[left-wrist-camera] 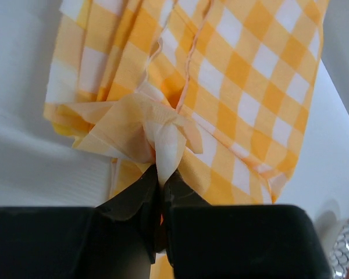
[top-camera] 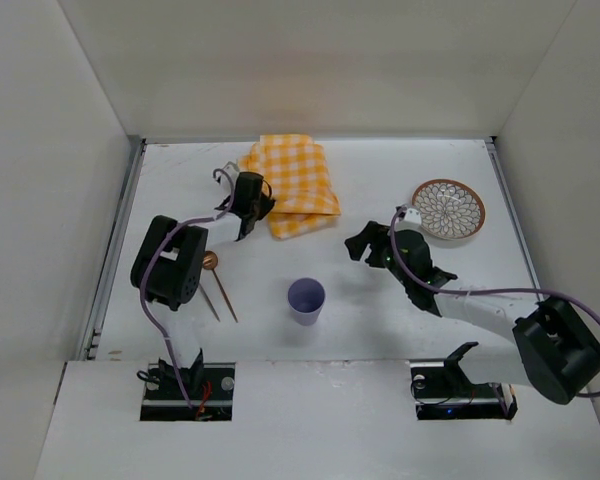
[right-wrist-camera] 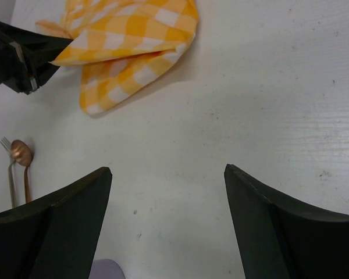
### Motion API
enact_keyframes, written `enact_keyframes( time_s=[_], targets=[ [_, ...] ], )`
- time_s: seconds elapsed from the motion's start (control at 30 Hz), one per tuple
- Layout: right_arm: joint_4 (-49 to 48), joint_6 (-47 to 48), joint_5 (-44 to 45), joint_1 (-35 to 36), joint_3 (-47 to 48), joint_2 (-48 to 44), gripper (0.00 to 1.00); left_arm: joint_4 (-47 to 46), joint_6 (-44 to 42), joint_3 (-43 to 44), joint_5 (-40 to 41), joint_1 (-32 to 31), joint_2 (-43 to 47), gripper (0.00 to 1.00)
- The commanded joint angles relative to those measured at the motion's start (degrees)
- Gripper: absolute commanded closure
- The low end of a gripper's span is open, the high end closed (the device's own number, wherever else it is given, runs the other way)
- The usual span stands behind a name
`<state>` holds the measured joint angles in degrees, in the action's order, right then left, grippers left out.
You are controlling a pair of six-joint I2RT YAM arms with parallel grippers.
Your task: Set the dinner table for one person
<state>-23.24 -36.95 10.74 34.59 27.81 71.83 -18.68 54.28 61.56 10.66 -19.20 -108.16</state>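
The white dinner table (top-camera: 380, 300) carries a folded yellow-and-white checked cloth (top-camera: 292, 182) at the back middle. My left gripper (top-camera: 252, 212) is shut on the cloth's near left corner (left-wrist-camera: 163, 145), pinching a bunched fold. A patterned plate (top-camera: 448, 209) lies at the right. A lilac cup (top-camera: 306, 300) stands upright in the middle front. A copper spoon (top-camera: 212, 264) and a fork (top-camera: 208, 296) lie at the left. My right gripper (top-camera: 360, 244) is open and empty, hovering over bare table (right-wrist-camera: 174, 145) right of the cloth (right-wrist-camera: 128, 40).
Metal rails (top-camera: 115, 250) run along the table's side edges, with white walls around. The left gripper (right-wrist-camera: 17, 55) shows at the upper left of the right wrist view, with the spoon (right-wrist-camera: 22, 156) below it. The plate's rim (left-wrist-camera: 346, 250) shows at the lower right of the left wrist view.
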Motion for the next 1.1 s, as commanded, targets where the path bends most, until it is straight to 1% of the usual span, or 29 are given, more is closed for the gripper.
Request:
enact_keyframes(
  time_s=[0.0, 0.17, 0.27, 0.4, 0.6, 0.73, 0.87, 0.97, 1.07],
  targets=[
    [-3.0, -1.6, 0.9, -1.8, 0.9, -0.3, 0.15, -3.4, 0.6, 3.0, -1.4, -2.6, 2.5, 0.97],
    [-3.8, -3.0, -2.3, -3.3, 1.4, 2.8, 0.14, -3.5, 2.3, 4.2, -2.0, -5.4, 4.4, 0.97],
    [-5.8, -5.0, -3.8, -3.3, 2.2, 6.9, 0.13, -3.9, 3.6, 4.2, -2.0, -6.6, 5.3, 0.97],
    [-9.1, -8.8, -6.3, -3.1, 3.4, 11.6, 0.16, -4.5, 4.3, 3.5, -2.1, -8.1, 7.2, 0.97],
    [-12.3, -13.0, -4.9, -3.1, 5.6, 15.4, 0.18, -5.3, 4.6, 2.4, -2.3, -10.2, 10.2, 0.98],
    [-16.6, -17.0, -2.9, -2.1, 7.7, 21.0, 0.19, -6.1, 4.7, 1.4, -2.6, -11.0, 12.2, 0.98],
    [-19.1, -23.2, -2.5, -0.3, 9.6, 27.2, 0.25, -6.0, 4.3, 0.1, -2.9, -11.3, 13.8, 0.97],
    [-20.4, -27.4, -0.6, 0.3, 9.1, 28.9, 0.29, -5.8, 4.3, -0.6, -3.5, -10.9, 14.7, 0.97],
    [-20.0, -27.9, 1.5, 1.0, 8.9, 29.0, 0.31, -6.3, 4.2, -0.9, -4.0, -10.8, 15.3, 0.97]
  ],
)
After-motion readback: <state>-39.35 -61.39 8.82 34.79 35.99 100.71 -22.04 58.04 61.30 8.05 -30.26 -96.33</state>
